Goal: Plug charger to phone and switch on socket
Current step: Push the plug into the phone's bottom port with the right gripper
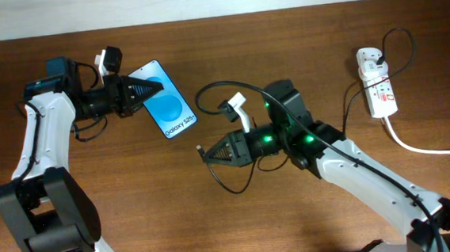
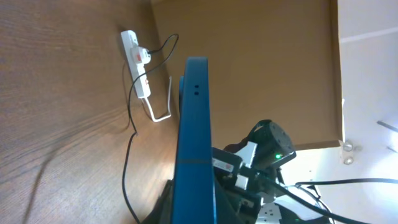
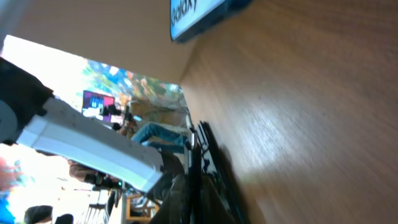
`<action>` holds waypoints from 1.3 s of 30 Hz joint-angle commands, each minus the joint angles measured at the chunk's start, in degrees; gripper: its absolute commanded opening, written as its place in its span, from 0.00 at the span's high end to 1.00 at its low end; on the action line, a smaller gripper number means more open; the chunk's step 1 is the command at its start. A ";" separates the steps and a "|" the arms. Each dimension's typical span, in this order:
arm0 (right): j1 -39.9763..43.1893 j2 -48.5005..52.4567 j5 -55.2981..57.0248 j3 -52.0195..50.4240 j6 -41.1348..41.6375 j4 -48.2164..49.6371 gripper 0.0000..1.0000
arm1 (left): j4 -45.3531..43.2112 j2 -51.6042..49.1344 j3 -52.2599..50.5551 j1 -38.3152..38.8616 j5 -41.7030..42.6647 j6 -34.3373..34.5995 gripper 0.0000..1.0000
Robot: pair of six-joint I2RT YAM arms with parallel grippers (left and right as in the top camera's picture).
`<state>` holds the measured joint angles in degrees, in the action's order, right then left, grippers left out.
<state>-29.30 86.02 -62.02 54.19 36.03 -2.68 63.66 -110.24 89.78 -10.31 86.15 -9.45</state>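
Brown wooden tabletop (image 1: 136, 219) fills the room's work area. The slim blue-screened smartphone (image 1: 170, 112) is held in the air above it, and the left gripper (image 1: 149, 88) is clamped on the phone's far end. The thin black charger cable (image 1: 219, 83) loops just beside the phone, and the right gripper (image 1: 211, 151) pinches it behind the small connector tip (image 1: 201, 151), which sits below the phone, near its lettered end. The white power strip (image 1: 377, 83) is well apart. The cable looks light and limp, so I'd grip the stiff tip. The phone looks smooth and slippery, best held by its edges.
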 commanded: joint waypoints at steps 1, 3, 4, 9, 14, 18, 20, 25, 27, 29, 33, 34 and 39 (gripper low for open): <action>-1.11 1.53 1.01 0.44 5.44 3.48 0.96 | -0.02 1.29 0.20 0.04 4.04 -0.98 1.00; -1.11 1.84 1.40 0.44 5.75 5.57 0.96 | 0.00 1.29 0.20 0.09 3.96 -0.98 1.00; -1.11 1.84 1.42 0.44 6.56 6.86 0.96 | 0.00 1.29 0.20 0.22 3.85 -0.98 1.00; -1.11 1.84 3.13 0.44 8.44 9.14 0.96 | 0.04 1.29 0.20 4.00 3.50 -0.94 1.00; -1.01 1.84 3.15 0.44 8.41 9.16 0.96 | 0.04 1.29 0.20 4.96 3.50 -0.92 1.00; -1.01 1.84 3.61 0.44 8.41 9.16 0.96 | 0.04 1.29 0.20 4.94 3.52 -0.92 1.00; -0.48 1.84 3.78 0.44 8.39 9.14 0.96 | 0.07 1.29 0.20 4.94 3.52 -0.92 1.00; 1.25 1.84 3.54 0.44 8.37 9.07 0.96 | 0.07 1.29 0.20 4.94 3.52 -0.92 1.00; 1.25 1.84 3.54 0.44 7.76 8.92 0.96 | 0.07 1.29 0.20 4.94 3.69 -0.92 1.00; 1.27 1.84 3.58 0.44 7.74 8.94 0.96 | 0.28 1.29 0.20 4.96 3.69 -0.92 1.00; 1.31 1.84 3.74 0.44 7.52 8.94 0.96 | 0.48 1.29 0.20 4.96 3.69 -0.92 1.00; 1.33 1.84 3.78 0.44 7.50 8.96 0.96 | 0.48 1.29 0.20 4.96 3.69 -0.90 1.00; 2.80 1.84 3.56 0.44 7.32 9.01 0.96 | 0.50 1.29 0.20 4.96 3.69 -0.90 1.00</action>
<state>-27.81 87.42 -61.04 54.19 44.31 5.41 63.57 -110.24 89.78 -5.72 87.02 -9.45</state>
